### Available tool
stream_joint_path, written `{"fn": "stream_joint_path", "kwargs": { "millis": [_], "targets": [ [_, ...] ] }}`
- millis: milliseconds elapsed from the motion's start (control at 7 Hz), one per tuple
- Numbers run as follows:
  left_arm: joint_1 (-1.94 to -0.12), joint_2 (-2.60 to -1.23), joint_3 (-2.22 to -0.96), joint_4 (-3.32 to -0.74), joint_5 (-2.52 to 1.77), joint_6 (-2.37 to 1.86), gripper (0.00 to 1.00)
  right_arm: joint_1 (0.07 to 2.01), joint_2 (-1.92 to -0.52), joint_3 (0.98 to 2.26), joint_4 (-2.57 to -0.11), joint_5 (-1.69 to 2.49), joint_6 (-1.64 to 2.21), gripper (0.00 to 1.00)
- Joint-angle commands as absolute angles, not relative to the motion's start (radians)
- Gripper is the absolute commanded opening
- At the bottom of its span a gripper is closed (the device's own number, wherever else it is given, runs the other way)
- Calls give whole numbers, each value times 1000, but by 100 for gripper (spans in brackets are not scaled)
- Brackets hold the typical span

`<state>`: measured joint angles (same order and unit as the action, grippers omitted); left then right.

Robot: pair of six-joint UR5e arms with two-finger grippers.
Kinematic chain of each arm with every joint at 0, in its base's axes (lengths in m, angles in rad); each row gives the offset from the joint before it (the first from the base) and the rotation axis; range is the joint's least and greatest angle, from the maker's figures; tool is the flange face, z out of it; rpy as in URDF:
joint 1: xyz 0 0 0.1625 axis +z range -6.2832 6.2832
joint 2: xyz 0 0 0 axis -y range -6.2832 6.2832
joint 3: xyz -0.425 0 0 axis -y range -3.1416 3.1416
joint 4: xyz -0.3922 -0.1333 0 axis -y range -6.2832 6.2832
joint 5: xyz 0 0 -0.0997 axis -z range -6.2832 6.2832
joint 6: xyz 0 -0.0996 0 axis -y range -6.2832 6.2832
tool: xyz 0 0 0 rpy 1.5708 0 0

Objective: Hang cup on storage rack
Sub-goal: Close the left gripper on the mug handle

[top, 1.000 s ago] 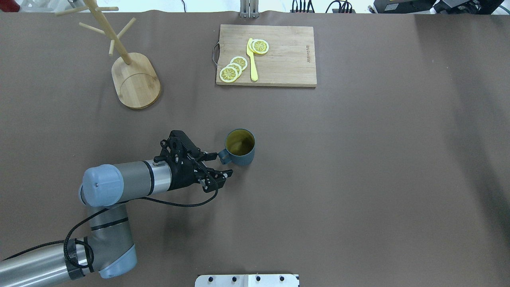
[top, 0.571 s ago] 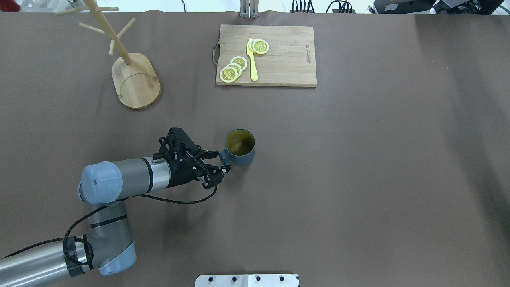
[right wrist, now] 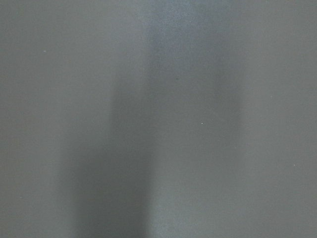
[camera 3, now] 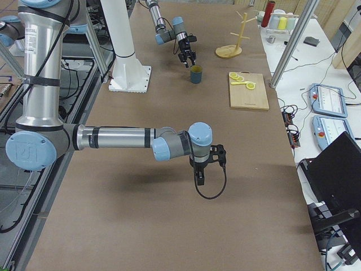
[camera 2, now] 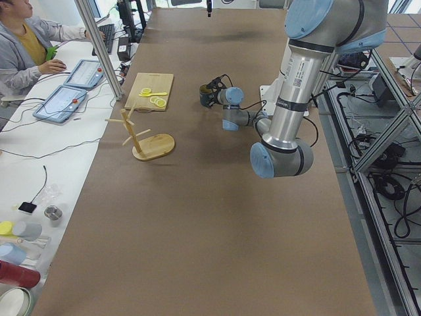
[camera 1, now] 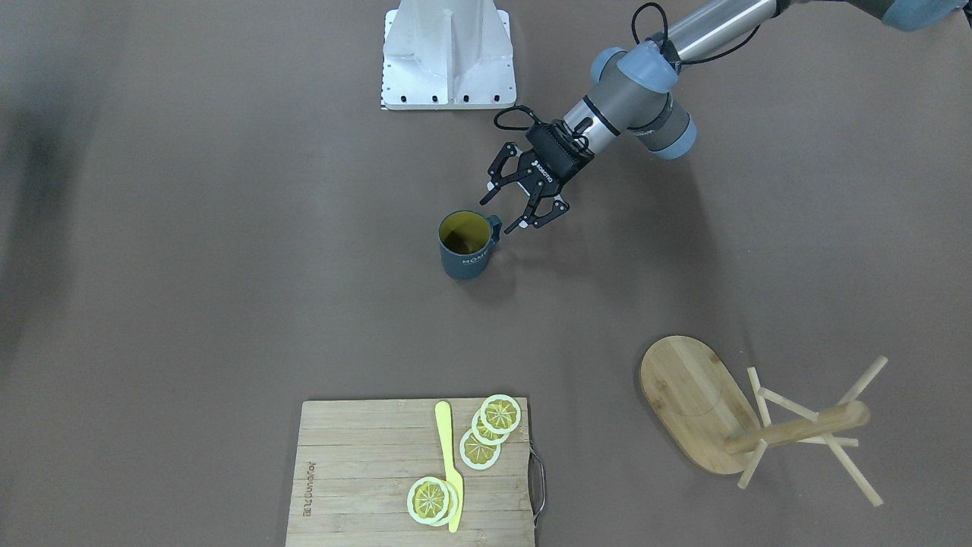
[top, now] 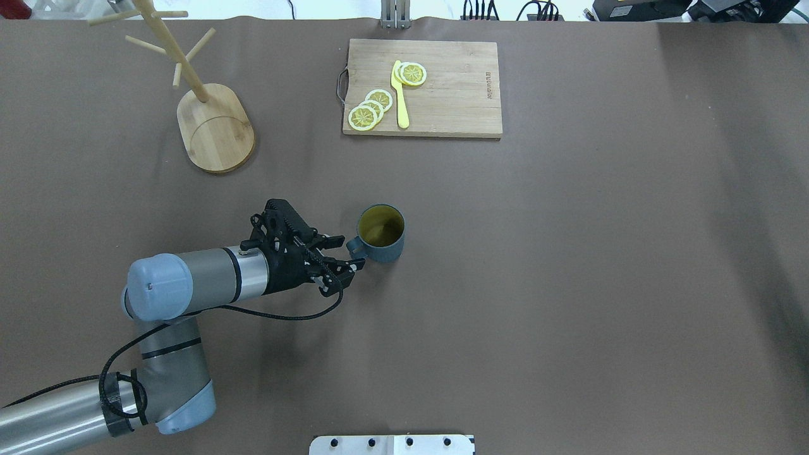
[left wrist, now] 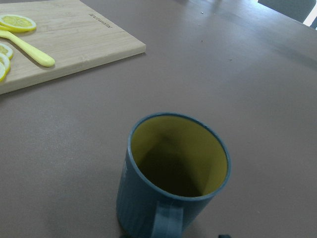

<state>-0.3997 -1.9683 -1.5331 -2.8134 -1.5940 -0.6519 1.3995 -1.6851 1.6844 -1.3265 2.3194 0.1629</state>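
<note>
Two tools: left tool (top: 351, 253) apart at cup (top: 380, 235) handle; right tool (camera 3: 202, 172) – open.

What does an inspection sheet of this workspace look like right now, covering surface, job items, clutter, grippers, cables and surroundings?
Surface: table with a brown matte covering.
Job's things: cup upright, well apart from the storage rack; nothing hangs on the rack's pegs.
Clutter: cutting board carrying lemon slices and a yellow knife.
Grippers: left gripper open at the cup's handle, not closed on it; right gripper over the table, wide open.
Cables: black cable hangs in a loop behind the left gripper, away from the cup.
Surroundings: operator seated at a side desk.
</note>
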Motion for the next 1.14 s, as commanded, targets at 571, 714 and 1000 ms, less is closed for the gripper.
{"fn": "stream_joint_path", "kwargs": {
  "millis": [571,714,1000],
  "targets": [
    [-407,-1976,-1532,-2798,-1595,-652,44,1404,-1697,1684,-1325,2324,163,100],
    [-407,-1977,-1531,-2796,-1595,-652,36,1404,-1698,1686,-1324,2324,163,100],
    [-407,-1979,-1534,-2774,-1597,-660,2,1405,-1701,1681,-1325,2324,163,100]
  ]
}}
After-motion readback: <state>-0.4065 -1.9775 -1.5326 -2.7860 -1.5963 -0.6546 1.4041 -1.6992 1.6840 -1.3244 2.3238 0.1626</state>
